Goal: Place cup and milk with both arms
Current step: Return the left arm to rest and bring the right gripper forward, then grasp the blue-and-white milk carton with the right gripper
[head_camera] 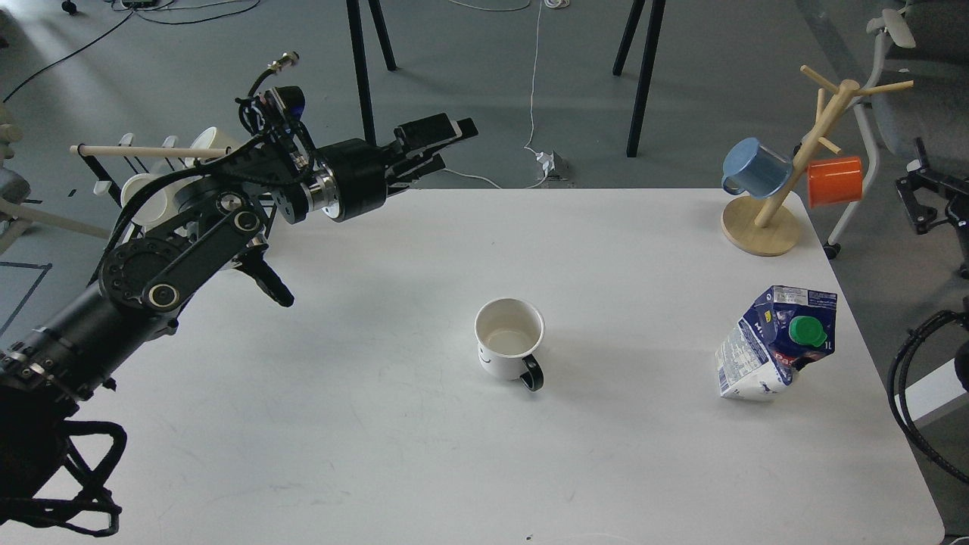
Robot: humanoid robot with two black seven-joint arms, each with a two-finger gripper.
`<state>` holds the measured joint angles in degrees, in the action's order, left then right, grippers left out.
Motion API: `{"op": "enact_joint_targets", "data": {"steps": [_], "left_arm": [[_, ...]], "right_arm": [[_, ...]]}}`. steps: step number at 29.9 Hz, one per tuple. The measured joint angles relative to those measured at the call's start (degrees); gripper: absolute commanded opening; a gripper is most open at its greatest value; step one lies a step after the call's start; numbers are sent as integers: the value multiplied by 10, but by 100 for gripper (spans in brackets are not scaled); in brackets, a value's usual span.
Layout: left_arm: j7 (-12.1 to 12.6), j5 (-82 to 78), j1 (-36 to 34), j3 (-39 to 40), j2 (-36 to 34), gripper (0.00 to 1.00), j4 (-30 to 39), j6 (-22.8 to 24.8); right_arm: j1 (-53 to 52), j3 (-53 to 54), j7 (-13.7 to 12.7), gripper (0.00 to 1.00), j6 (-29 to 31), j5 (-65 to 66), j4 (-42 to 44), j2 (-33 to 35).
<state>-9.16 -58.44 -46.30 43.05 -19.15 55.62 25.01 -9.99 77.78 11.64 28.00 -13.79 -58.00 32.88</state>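
My left gripper (447, 144) is hanging in the air over the far left edge of the white table (378, 454), and it is pointing to the right. Its two fingers are spread wide apart, and they are not holding anything. I am seeing only part of my right gripper. The cup (509, 338) is sitting upright near the middle of the table, well apart from my left gripper, closer to me and to the right of it. The cup is white, it is showing an empty inside, and its black handle is pointing toward me and a bit to the right. A small black smile mark is showing on its side. The milk (776, 342) is standing near the right edge of the table, even farther from my left gripper, and well apart from the cup. The carton is blue and white, it is looking dented and leaning a little, and its round green cap is facing me. Behind it, in the far right corner, a wooden mug tree (787, 170) is holding a blue mug (753, 168) and an orange mug (834, 182).
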Motion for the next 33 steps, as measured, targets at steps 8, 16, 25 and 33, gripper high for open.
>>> {"op": "enact_joint_targets", "data": {"steps": [8, 16, 25, 33], "left_arm": [[-103, 285, 20, 46, -30, 99, -42, -16], [-126, 451, 25, 78, -33, 99, -120, -13], [-119, 486, 45, 83, -41, 99, -123, 7], [-118, 486, 45, 80, -48, 99, -123, 7]], "right_arm": [[182, 7, 36, 99, 0, 0, -55, -10], [321, -18, 32, 98, 0, 9, -129, -90], [339, -78, 34, 94, 0, 41, -144, -167], [323, -77, 34, 88, 0, 47, -151, -186]]}}
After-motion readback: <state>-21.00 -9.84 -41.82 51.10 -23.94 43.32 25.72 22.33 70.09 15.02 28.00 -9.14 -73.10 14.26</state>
